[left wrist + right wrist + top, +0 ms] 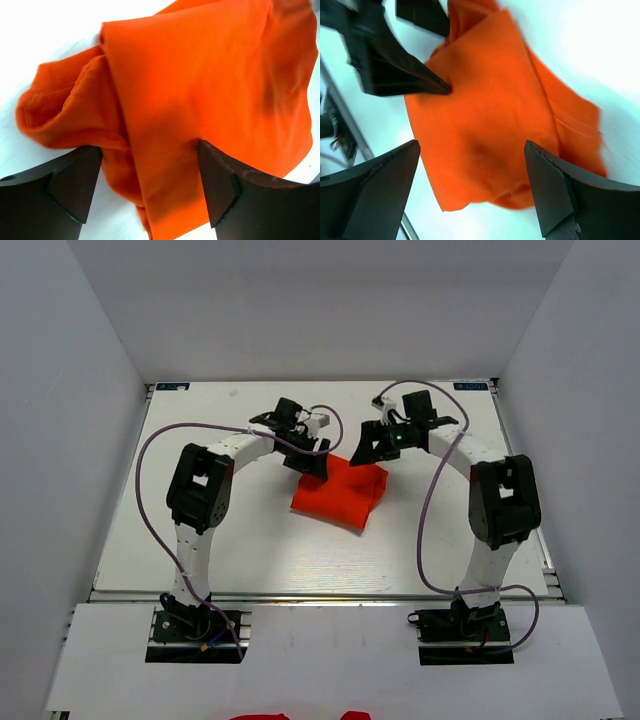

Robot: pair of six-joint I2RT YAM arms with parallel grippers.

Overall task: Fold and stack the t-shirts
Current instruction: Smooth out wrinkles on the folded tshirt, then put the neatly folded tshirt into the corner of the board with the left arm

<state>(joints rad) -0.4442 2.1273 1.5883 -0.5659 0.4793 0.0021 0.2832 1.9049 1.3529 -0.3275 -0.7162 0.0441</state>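
1. 1 orange-red t-shirt (338, 498) lies on the white table (200, 550), about mid-table, a little right of centre, between the 2 arms. It is bunched into a rough rectangle, tilted, with its far edge under the grippers.
2. Left wrist view: cloth in several layers. A broad smooth flap lies over the top, and a crumpled fold with a stitched hem pokes out at the left.
3. Left gripper (312, 464) is at the shirt's far-left corner. Its 2 dark fingers (70, 182) stand wide apart with the smooth flap running between them. The tips are at the cloth, not clamped on it.
4. Right wrist view: 1 of the left gripper's finger tips touches the shirt's edge.
5. Right gripper (372, 448) is at the shirt's far-right corner, close to the left gripper but not touching it. Its fingers (375, 192) are spread wide with the shirt filling the gap below them. I cannot tell whether they touch the cloth. Nothing is held.
6. Both arms reach from their bases at the near edge and bend inward, so the wrists meet over the far side of the shirt.
7. A purple cable (150, 510) loops from each arm.
8. 2 bits of orange-red cloth (258, 716) show at the bottom edge of the top view, nearer than the arm bases. Too little shows to tell what they are.
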